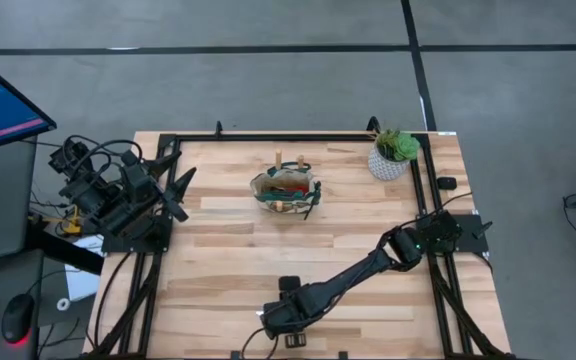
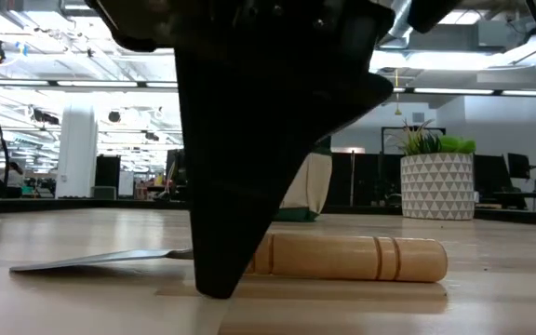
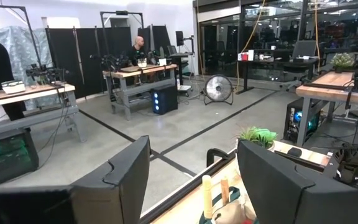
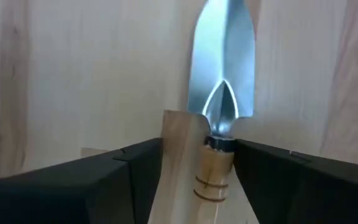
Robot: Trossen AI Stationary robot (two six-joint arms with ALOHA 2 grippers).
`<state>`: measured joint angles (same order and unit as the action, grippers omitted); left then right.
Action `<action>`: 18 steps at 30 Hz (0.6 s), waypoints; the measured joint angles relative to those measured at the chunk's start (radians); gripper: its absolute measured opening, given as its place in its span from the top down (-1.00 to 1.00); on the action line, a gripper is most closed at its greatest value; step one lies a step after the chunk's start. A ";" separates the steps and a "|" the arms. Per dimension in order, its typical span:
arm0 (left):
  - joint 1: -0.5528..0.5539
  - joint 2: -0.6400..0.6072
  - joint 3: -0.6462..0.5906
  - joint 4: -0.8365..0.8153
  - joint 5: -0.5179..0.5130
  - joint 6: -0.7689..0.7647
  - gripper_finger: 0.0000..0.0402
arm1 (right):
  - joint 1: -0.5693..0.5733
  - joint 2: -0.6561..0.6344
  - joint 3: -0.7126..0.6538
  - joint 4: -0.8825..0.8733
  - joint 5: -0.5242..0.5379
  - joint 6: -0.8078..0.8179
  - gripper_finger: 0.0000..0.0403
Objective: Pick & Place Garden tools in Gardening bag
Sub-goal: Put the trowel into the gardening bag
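Risk first: the trowel [image 4: 221, 118] lies flat on the table [image 1: 218, 260] at its near edge, and the right gripper [image 1: 290, 322] is down over the wooden handle with a finger on either side. Its fingers stand apart with the handle between them; whether they are already pressing on the wood I cannot tell. In my judgement a grip this close to the metal collar could let the round handle roll or twist out, and the blade's weight could tip the tool as it lifts. A fingertip scraping the tabletop is another likely fault.

Count, from left to right in the overhead view: one left gripper [image 1: 176, 185], parked at the table's left edge with its fingers wide apart and nothing between them; one gardening bag [image 1: 286, 191] near the table's centre, with two wooden handles sticking up and something red inside; one trowel in front; one right gripper; one potted plant [image 1: 393, 155] at the far right corner.
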<state>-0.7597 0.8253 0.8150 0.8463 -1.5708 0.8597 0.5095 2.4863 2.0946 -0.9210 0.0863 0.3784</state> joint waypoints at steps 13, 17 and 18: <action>0.000 -0.001 0.000 0.000 0.000 0.000 -0.06 | -0.032 -0.011 -0.006 -0.016 0.022 0.092 0.72; 0.000 -0.002 0.000 0.000 0.000 0.000 -0.06 | -0.036 -0.051 -0.013 0.012 0.197 0.102 0.72; 0.000 -0.002 0.000 0.000 0.000 0.000 -0.06 | -0.038 -0.080 -0.013 0.013 0.251 0.103 0.72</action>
<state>-0.7597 0.8234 0.8150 0.8463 -1.5708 0.8600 0.4711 2.4066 2.0819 -0.9082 0.3376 0.4811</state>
